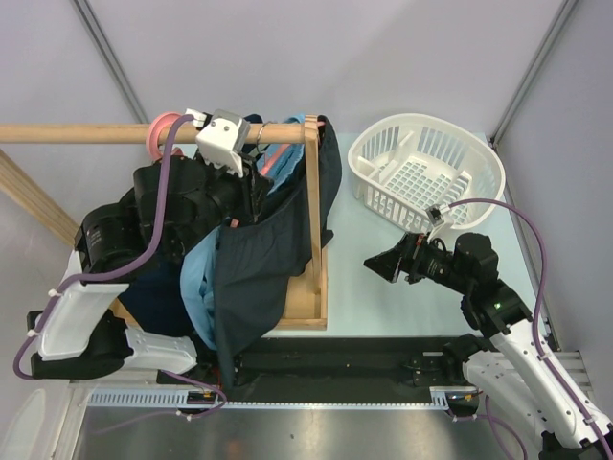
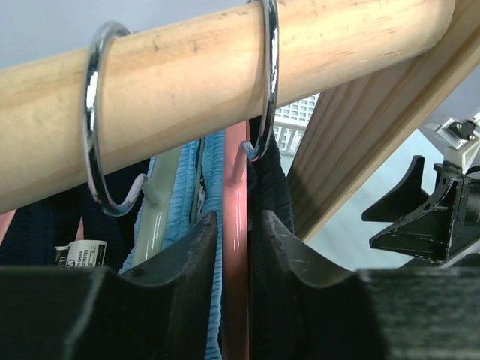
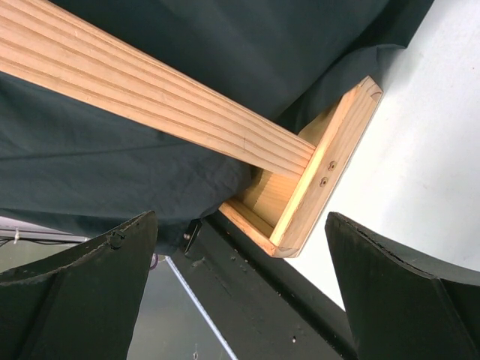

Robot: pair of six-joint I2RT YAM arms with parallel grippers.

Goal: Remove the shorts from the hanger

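Observation:
Several shorts hang from hangers on a wooden rod [image 1: 77,132]: a dark navy pair [image 1: 259,268] in front and a light blue pair [image 1: 196,278] beside it. My left gripper [image 1: 251,174] reaches up just under the rod. In the left wrist view its fingers [image 2: 187,255] are closing on a pink hanger [image 2: 235,202], with light blue shorts [image 2: 196,187] on one side and dark shorts [image 2: 271,187] on the other. My right gripper [image 1: 375,264] hovers open to the right of the rack, holding nothing. In the right wrist view the right gripper [image 3: 240,255] faces the rack's foot [image 3: 322,172].
Two metal hanger hooks [image 2: 94,127] loop over the rod [image 2: 225,82], and a pale green hanger [image 2: 161,210] hangs next to the pink one. The wooden upright [image 1: 313,240] stands between both arms. A white laundry basket [image 1: 479,163] sits at the back right.

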